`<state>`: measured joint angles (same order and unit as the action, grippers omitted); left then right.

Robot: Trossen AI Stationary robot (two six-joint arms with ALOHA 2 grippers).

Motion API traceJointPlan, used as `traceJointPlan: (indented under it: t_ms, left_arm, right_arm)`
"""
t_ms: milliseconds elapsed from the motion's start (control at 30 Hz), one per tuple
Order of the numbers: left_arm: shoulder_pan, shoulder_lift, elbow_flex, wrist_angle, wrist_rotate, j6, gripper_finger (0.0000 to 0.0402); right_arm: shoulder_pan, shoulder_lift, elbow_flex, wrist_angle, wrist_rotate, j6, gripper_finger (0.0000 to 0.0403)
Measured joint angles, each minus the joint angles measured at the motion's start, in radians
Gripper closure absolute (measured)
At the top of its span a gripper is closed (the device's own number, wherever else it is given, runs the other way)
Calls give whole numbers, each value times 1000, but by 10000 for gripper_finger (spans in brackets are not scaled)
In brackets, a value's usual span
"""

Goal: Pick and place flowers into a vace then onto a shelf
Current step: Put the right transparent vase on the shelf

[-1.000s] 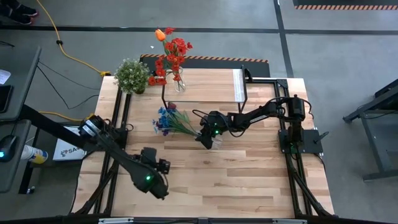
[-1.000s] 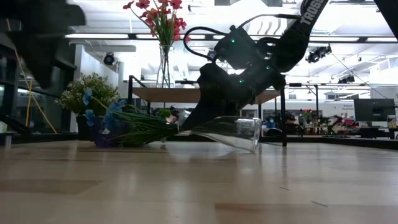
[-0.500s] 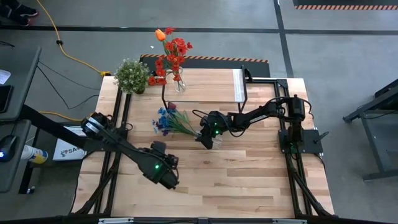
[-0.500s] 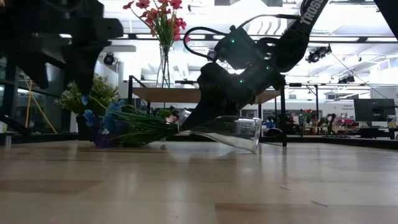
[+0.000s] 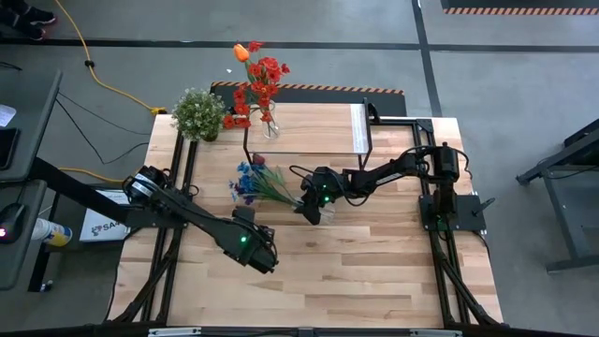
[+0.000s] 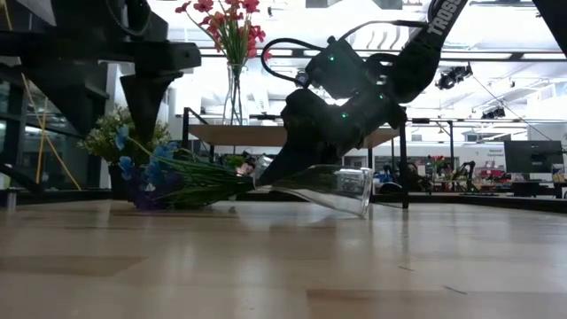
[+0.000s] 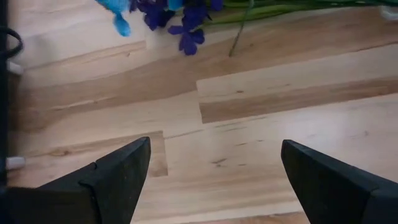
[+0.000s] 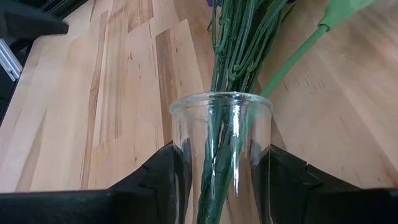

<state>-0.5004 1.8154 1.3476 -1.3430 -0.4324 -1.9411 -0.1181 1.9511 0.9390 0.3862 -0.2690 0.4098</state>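
The purple and blue flowers (image 5: 255, 181) lie flat on the table (image 5: 374, 271), blossoms toward the potted plant (image 5: 198, 113) side, their green stems (image 8: 239, 43) running into the mouth of a clear glass vase (image 6: 330, 187) that lies tipped on its side. The right gripper (image 5: 314, 208) is clamped on that vase, one dark finger (image 8: 163, 180) against each side of the glass. Behind them stands the shelf (image 5: 309, 131), its light wood top carrying a second glass vase (image 5: 270, 124) that holds the red flowers and an orange tulip (image 5: 256, 75); the bushy potted plant sits just beside the shelf's end at the table corner. The left gripper (image 5: 263, 255) hangs over bare table near the blue blossoms, touching nothing, its two fingers (image 7: 115, 171) spread wide apart
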Motion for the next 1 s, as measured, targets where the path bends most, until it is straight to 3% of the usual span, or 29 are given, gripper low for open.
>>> traceJointPlan:
  t_ms: [700,1000]
  left_arm:
    - [-3,-1,0,130,36,10,9]
    - [-3,-1,0,147,-68,82,9]
  right_arm:
    - [0,0,0,5,-7,-18,232]
    - [0,0,0,8,-22,-30,232]
